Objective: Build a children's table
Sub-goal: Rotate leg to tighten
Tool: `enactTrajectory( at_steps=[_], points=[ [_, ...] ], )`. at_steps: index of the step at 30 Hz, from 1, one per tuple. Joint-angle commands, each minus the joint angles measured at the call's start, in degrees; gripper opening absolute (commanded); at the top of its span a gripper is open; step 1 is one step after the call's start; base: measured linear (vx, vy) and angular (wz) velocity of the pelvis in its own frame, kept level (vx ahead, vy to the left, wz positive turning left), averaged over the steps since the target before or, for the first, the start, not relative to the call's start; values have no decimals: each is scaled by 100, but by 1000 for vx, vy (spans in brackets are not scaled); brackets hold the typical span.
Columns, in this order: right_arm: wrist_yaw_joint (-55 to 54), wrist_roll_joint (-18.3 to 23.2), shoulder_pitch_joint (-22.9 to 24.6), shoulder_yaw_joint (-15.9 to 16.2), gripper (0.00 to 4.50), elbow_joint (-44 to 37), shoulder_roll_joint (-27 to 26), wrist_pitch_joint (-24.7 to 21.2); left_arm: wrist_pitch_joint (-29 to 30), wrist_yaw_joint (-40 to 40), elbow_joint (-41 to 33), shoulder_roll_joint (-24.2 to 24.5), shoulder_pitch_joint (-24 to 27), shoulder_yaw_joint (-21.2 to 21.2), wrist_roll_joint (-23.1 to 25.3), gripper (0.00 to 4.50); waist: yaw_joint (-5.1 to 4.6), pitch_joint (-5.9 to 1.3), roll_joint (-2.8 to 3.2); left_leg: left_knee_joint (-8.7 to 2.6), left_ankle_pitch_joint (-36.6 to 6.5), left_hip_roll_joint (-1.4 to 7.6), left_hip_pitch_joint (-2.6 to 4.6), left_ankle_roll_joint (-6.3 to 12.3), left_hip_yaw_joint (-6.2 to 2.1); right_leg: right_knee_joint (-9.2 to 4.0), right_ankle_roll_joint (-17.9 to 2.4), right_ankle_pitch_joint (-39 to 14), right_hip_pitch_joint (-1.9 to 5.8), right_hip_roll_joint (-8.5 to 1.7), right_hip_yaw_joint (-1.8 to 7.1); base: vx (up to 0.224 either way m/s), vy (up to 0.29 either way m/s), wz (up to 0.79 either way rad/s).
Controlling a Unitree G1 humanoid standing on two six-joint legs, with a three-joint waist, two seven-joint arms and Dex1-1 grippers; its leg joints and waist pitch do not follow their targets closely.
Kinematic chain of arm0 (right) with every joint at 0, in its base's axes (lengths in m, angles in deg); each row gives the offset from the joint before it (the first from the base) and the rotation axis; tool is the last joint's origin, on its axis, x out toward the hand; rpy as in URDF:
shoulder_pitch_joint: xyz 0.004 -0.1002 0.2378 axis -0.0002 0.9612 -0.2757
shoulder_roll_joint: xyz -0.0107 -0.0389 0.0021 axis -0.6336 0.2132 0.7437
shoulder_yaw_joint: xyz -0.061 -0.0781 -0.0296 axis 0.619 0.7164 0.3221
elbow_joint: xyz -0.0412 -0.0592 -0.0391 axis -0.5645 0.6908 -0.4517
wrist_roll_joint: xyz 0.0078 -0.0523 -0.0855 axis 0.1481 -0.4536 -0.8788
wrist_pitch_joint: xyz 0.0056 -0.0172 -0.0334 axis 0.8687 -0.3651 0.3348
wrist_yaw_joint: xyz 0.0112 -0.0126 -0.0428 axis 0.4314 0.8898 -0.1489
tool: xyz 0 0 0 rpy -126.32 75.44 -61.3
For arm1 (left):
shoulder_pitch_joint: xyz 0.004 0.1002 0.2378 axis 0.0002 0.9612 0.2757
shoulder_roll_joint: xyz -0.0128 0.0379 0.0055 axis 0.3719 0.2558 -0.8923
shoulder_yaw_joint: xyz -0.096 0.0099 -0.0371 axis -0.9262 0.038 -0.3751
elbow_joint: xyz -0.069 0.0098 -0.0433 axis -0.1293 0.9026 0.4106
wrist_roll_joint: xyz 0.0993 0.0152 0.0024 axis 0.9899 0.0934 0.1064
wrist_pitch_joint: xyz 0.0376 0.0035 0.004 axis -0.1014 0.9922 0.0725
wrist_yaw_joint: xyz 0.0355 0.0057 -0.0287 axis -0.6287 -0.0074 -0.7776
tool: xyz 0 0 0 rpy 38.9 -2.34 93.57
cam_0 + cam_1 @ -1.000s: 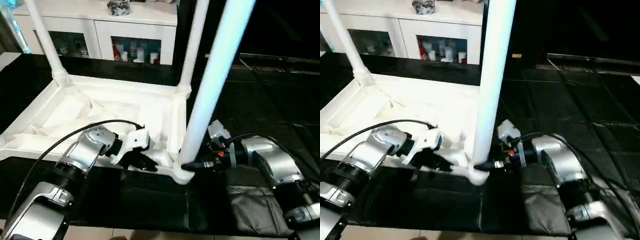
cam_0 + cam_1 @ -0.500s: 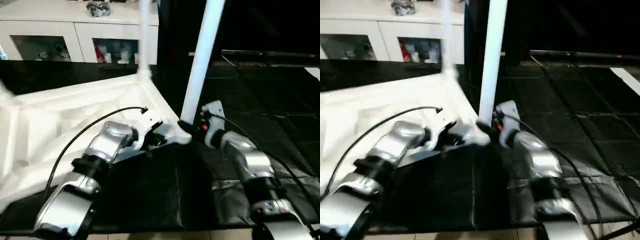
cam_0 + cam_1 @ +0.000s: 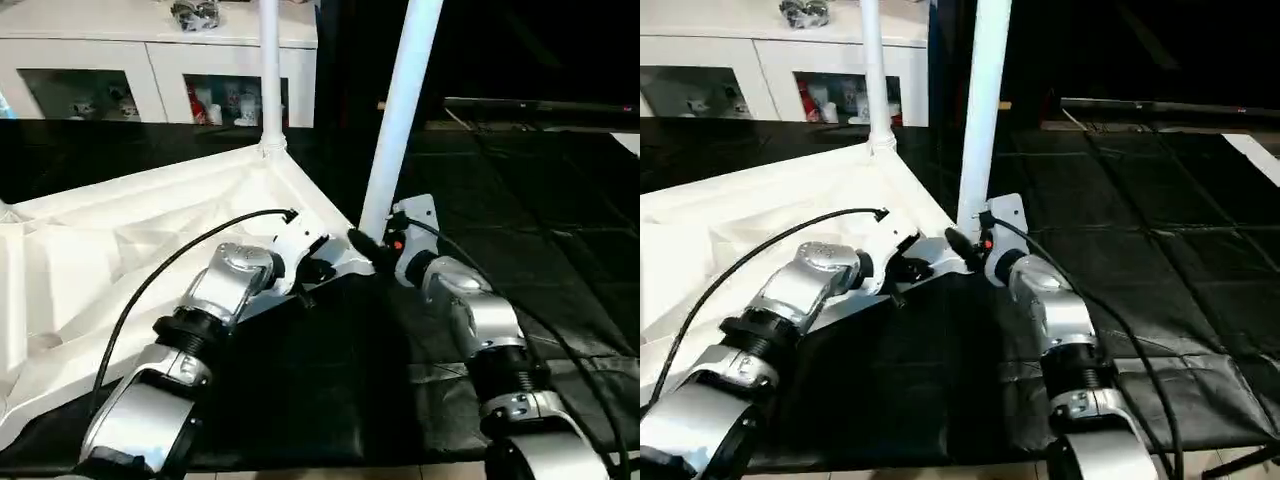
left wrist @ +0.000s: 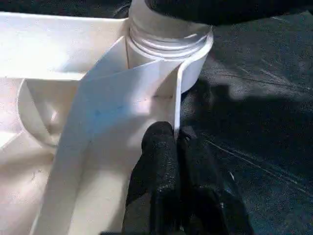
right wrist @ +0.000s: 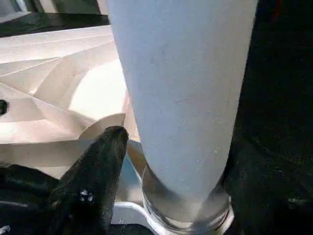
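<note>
Leg (image 3: pixel 400 110) in corner socket (image 4: pixel 168 46), upright

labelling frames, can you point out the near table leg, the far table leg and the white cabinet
near table leg (image 3: pixel 400 110), left eye view, middle of the shaft
far table leg (image 3: pixel 269 70), left eye view, shaft above its socket
white cabinet (image 3: pixel 160 55), left eye view, front frame between the glass doors
</note>
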Motion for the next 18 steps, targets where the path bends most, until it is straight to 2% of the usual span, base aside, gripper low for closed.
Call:
enactTrajectory(
  at_steps=[1, 2, 4, 6, 7, 13, 18],
  points=[
    [855, 68, 125, 609, 353, 94, 63, 99, -231, 536, -364, -4, 85, 267, -175, 0, 45, -356, 1, -377, -837, 144, -24, 252, -82, -411, -1189, -928, 354, -353, 316, 0, 0, 0],
    [855, 68, 125, 609, 381, 94, 63, 99, -231, 536, -364, -4, 85, 267, -175, 0, 56, -356, 11, -377, -824, 149, -23, 268, -86, -402, -1212, -888, 355, -360, 317, 0, 0, 0],
    [1309, 101, 156, 605, 381, 75, 382, 261, -314, 877, -438, 177, 179, 345, -182, 0, 61, -356, 15, -362, -767, 151, -6, 354, -63, -385, -1325, -676, 340, -349, 327, 0, 0, 0],
    [2128, 246, 236, 614, 406, -145, 821, 317, -568, 1286, -455, 445, 265, 454, -142, 0, 88, -364, 21, -350, -752, 150, -7, 420, -64, -369, -1383, -548, 362, -345, 327, 0, 0, 0],
    [2337, 258, 264, 651, 419, -211, 933, 337, -651, 1392, -457, 509, 283, 480, -136, 0, 95, -351, 6, -349, -782, 155, -6, 465, -57, -369, -1402, -539, 356, -343, 328, 0, 0, 0],
    [3561, 354, 338, 844, 419, -397, 1515, 546, -1165, 2262, -546, 947, 369, 740, -120, 0, 163, -326, 4, -373, -1091, 185, 26, 330, -62, -428, -1243, -1243, 318, -362, 328, 0, 0, 0],
    [4035, 462, 277, 824, 419, -337, 1687, 586, -1345, 2669, -644, 1099, 379, 830, -173, 0, 241, -335, -1, -366, -970, 195, 28, 309, -50, -395, -1257, -1118, 310, -359, 332, 0, 0, 0]
  ],
)
